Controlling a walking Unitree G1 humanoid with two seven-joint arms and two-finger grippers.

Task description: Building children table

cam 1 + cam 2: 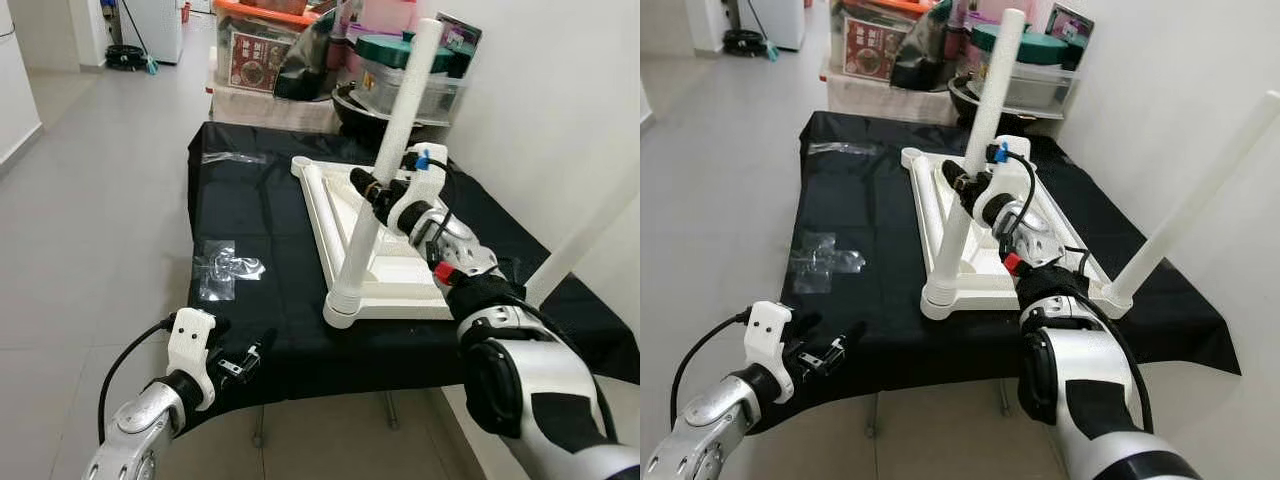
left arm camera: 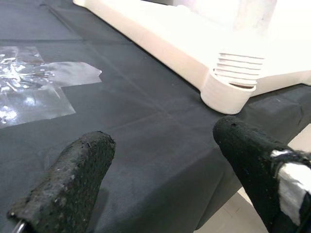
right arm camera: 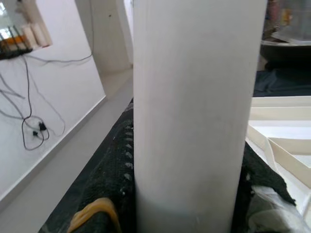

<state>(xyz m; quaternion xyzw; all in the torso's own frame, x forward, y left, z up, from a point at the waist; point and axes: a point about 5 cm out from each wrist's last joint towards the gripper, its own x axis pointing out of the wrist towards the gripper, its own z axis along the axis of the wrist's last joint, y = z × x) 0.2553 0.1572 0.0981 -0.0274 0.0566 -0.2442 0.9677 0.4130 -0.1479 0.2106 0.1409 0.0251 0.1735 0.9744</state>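
A: Why does the white plastic children's tabletop (image 1: 395,270) lie upside down on the black cloth-covered table (image 1: 260,250)?

B: Probably so its corner sockets face up. One long white cylindrical table leg (image 1: 388,160) already stands in the near-left socket, leaning slightly, and a second white leg (image 1: 1195,200) rises from the near-right corner.

A: And the right gripper (image 1: 375,192)?

B: Its two black fingers are closed around the middle of the near-left leg. The right wrist view shows that leg (image 3: 194,111) pressed between the dark pads, so the grip looks firm. The robot seems to be seating or twisting the leg into its socket.

A: The left gripper (image 1: 245,358)?

B: It hovers at the near edge of the cloth, holding nothing. In its wrist view the fingers (image 2: 73,179) stand well apart, pointing towards the ribbed corner socket (image 2: 233,82) of the tabletop. It may be waiting to steady the frame.

A: What can't be made out?

B: Whether the leg is fully home in the socket; the joint is too small to judge. The far corners of the tabletop are partly hidden behind the right arm and the leg. The clear tape stuck flat on the cloth could cover a tear or nothing; it is too glossy to tell. The second leg's top is cut off in the right eye view.
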